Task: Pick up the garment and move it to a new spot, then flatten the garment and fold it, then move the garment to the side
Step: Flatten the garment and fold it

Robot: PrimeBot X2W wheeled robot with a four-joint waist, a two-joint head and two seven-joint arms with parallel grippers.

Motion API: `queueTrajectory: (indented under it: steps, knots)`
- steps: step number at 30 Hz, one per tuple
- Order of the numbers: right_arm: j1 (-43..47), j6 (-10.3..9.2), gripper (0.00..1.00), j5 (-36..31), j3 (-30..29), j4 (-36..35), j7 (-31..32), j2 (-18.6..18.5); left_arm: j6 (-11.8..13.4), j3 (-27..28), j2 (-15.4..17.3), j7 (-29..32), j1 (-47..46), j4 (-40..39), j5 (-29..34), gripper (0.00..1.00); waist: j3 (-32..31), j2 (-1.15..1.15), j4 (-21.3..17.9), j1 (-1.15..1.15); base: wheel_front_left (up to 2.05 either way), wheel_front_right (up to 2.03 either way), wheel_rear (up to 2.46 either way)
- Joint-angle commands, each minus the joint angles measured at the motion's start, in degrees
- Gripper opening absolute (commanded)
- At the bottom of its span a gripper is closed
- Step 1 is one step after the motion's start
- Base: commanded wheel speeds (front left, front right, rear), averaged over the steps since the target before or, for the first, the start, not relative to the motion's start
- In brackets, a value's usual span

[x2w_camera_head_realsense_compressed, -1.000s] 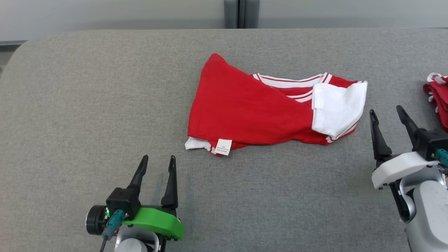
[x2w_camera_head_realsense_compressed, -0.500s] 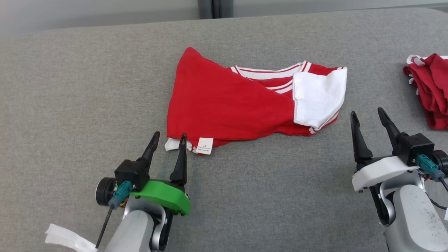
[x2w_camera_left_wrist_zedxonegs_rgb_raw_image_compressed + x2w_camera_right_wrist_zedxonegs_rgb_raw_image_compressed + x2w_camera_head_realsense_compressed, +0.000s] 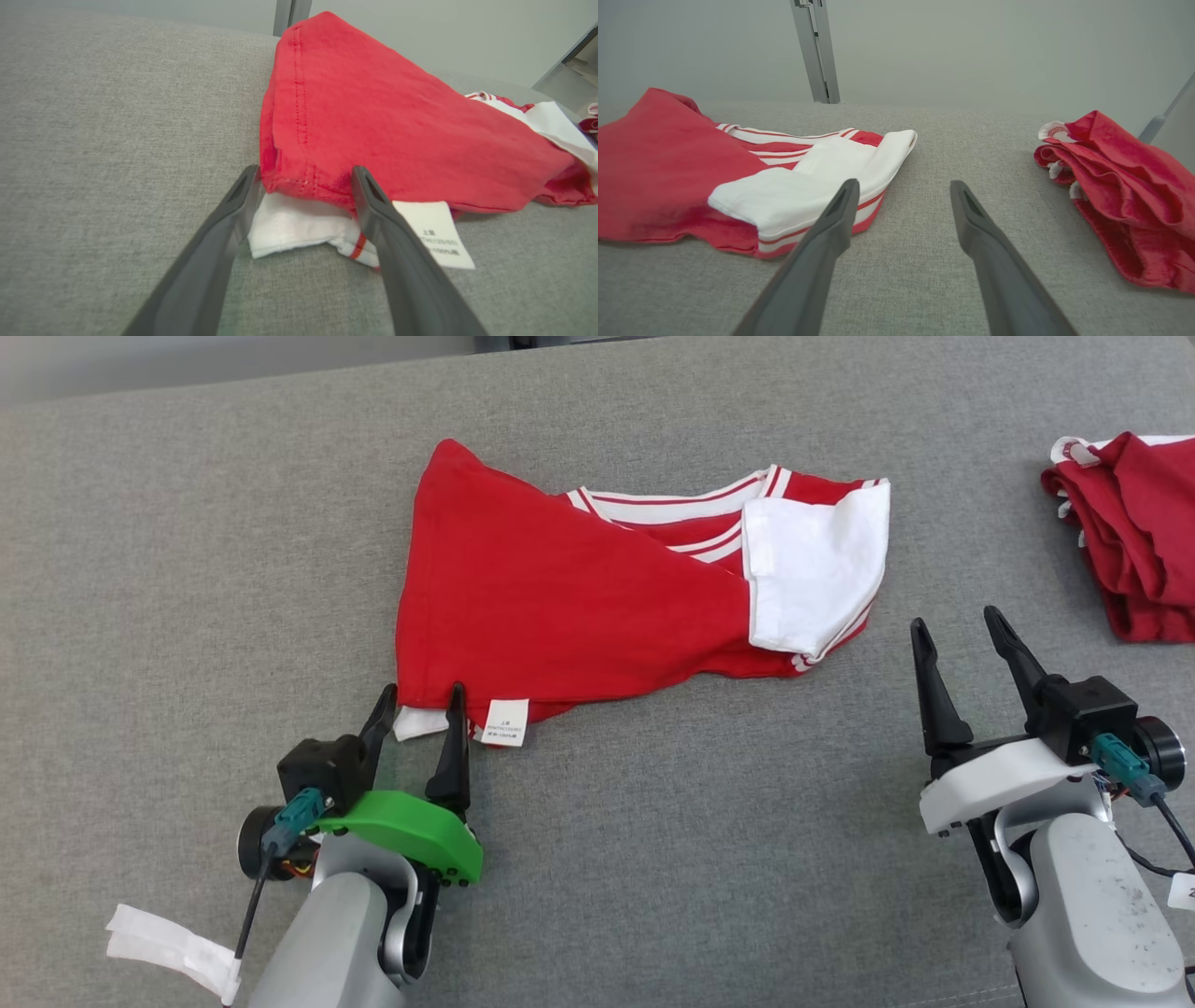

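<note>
The red shirt (image 3: 579,597) lies rumpled on the grey table (image 3: 187,569), a white sleeve (image 3: 812,569) folded over its right end. The left gripper (image 3: 422,691) is at the shirt's near-left corner, jaws open, straddling the red hem and the white cloth beneath, gripping nothing; judged set for a corner pinch. The right gripper (image 3: 955,618), jaws open and empty, stands just off the shirt's right end, apart from it. A red bundle (image 3: 1134,551) lies well right of the shirt.

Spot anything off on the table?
The red garment lies askew, folded diagonally on itself, a white sleeve flipped on top and its care label poking out by the open left claw. A second garment, also red, is bunched at the right.
</note>
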Motion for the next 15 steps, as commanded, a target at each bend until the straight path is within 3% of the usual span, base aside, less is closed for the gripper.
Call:
queueTrajectory:
  steps: [1,2,3,8,15]
  knots:
    - [-0.4,-0.08,1.00,0.2,0.2,-0.1,-0.1,0.1,-0.4,0.3,0.2,0.0,-1.1,0.2,-0.3,0.97,0.2,0.00,-0.2,0.00,0.00,0.00,0.00]
    - [-0.5,-0.08,1.00,0.2,0.3,-0.1,-0.1,0.1,-0.5,0.3,0.2,0.0,-1.3,0.3,-0.2,0.35,0.2,0.00,-0.3,0.00,0.00,0.00,0.00]
    - [-0.6,-0.08,1.00,0.3,0.5,-0.1,-0.1,0.2,-0.7,0.5,0.2,0.0,-1.5,-0.2,0.0,0.00,0.3,0.00,-0.3,0.00,0.00,0.00,0.00]
    - [-0.2,-0.08,1.00,0.1,1.1,0.0,-0.1,0.3,-0.5,1.0,0.2,0.0,-0.2,-2.7,0.3,0.00,-0.5,0.00,0.2,0.00,0.00,0.00,0.00]
    - [1.3,-0.08,1.00,0.3,2.8,0.9,-0.1,0.3,1.1,1.7,0.2,0.0,5.8,-12.3,-0.5,0.00,-3.7,0.00,5.0,0.00,0.00,0.00,0.00]
